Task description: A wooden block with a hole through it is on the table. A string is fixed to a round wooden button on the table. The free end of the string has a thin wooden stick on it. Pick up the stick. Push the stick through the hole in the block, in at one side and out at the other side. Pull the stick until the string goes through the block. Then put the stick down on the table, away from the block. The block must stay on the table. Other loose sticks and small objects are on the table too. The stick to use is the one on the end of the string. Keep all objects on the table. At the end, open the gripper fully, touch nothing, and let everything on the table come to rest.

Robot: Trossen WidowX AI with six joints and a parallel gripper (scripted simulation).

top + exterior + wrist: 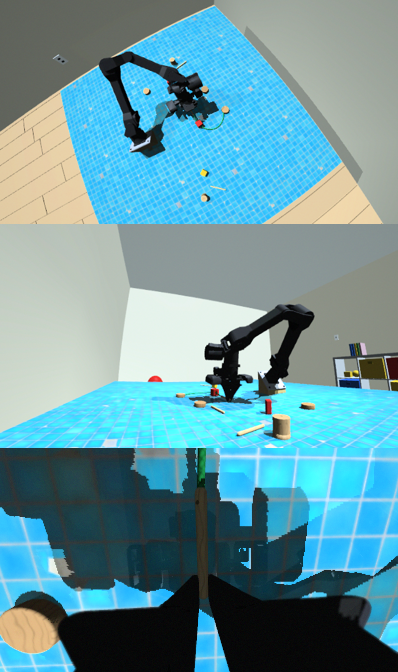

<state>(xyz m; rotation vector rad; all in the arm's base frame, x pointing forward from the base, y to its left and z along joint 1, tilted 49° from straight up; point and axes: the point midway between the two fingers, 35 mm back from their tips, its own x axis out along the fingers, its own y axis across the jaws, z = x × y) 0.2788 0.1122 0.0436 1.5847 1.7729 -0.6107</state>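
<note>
Tool point(202, 590) clamped on stick point(202, 538), low over bench point(264, 130). Green string point(217, 124) runs thru red block point(199, 123) to round button point(225, 109).

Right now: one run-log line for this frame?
gripper: shut on stick | green string: runs through red block to button | stick: not released

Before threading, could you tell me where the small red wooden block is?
Top view: the small red wooden block lies just below the jaws, on the green string.
</note>
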